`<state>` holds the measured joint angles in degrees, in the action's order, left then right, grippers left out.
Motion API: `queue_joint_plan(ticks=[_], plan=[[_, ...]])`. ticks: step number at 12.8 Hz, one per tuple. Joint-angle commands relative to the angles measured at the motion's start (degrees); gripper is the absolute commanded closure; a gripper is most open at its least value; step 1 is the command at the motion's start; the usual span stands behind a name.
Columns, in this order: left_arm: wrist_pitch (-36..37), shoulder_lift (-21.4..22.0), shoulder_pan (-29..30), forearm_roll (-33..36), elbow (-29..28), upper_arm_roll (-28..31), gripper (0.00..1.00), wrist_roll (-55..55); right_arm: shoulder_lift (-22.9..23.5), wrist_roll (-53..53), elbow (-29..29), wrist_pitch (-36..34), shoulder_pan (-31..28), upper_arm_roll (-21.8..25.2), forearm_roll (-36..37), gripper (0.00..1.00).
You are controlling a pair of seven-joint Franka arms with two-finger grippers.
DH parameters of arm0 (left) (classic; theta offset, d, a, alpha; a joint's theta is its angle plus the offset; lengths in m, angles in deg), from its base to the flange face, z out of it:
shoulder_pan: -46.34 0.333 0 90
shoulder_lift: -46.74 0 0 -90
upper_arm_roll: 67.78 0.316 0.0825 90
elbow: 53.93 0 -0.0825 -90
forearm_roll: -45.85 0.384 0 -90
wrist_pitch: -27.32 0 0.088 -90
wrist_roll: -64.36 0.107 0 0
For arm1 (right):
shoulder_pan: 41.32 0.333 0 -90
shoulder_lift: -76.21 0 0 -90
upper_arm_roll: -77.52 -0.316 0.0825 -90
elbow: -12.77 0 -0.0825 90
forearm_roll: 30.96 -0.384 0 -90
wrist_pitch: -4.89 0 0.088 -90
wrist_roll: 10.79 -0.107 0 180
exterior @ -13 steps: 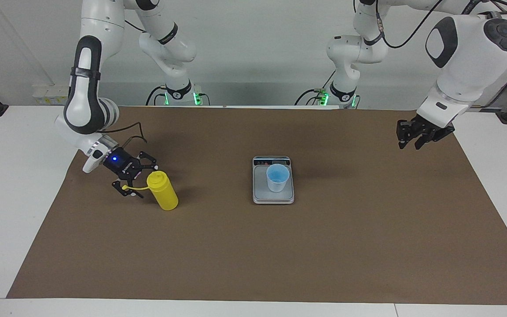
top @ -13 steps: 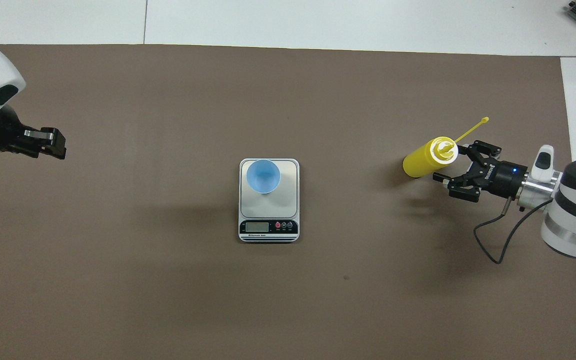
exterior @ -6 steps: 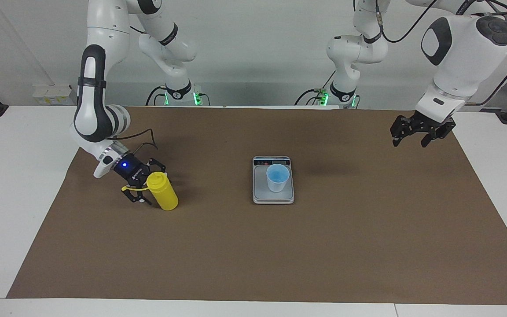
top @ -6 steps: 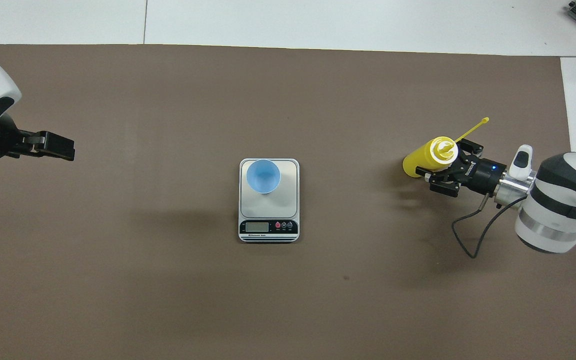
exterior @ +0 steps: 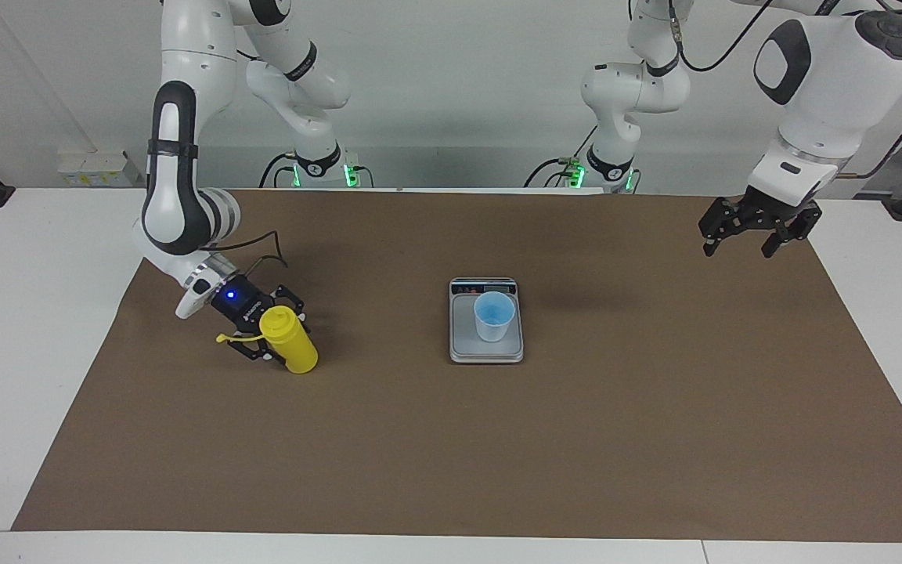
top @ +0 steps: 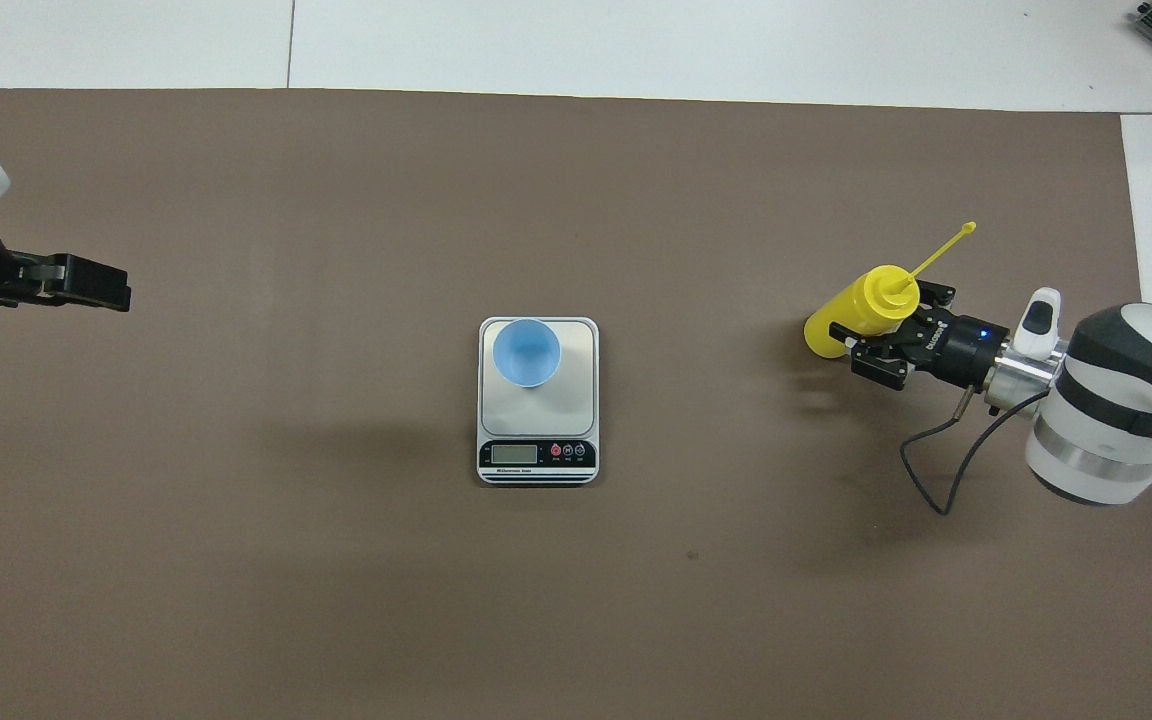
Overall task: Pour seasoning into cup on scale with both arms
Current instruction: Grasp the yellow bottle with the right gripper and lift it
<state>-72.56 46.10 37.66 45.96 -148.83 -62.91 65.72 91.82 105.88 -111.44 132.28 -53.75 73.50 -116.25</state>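
We grip the seasoning [exterior: 290, 341] with our right gripper [exterior: 267, 333] | left gripper [exterior: 756, 228] waits, fingers spread | cup [exterior: 493, 316] on scale [exterior: 461, 345].

Lighting: bright, even, from overhead — soft diffuse shadows on the counter [top: 336, 560]. Focus: sharp throughout both views. Glare: slight sheen on the scale [top: 538, 400] plate.

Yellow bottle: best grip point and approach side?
Grip the yellow bottle on its straight cylindrical body, below the domed top, coming level from the right arm's end of the table, as the right gripper is. It stands upright; its strap stays clear.
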Motion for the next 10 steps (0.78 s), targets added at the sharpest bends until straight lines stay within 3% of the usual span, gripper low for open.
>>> queue_joint_plan(ticks=[1,6,10], plan=[[-2.59,0.90,1.47,0.51,-0.81,-0.47,0.00,-0.30,-0.41,1.37,0.28,1.45,0.03,-0.29,-1.73,0.73],[0.12,0.90,1.38,0.42,1.56,-0.56,0.00,-2.59,-2.95,-6.61,2.39,7.24,4.76,-0.29,0.29,0.74],[0.66,0.82,3.82,0.25,1.74,-1.69,0.00,-2.50,-4.27,-20.83,6.77,9.98,7.86,-0.29,16.15,0.74]])
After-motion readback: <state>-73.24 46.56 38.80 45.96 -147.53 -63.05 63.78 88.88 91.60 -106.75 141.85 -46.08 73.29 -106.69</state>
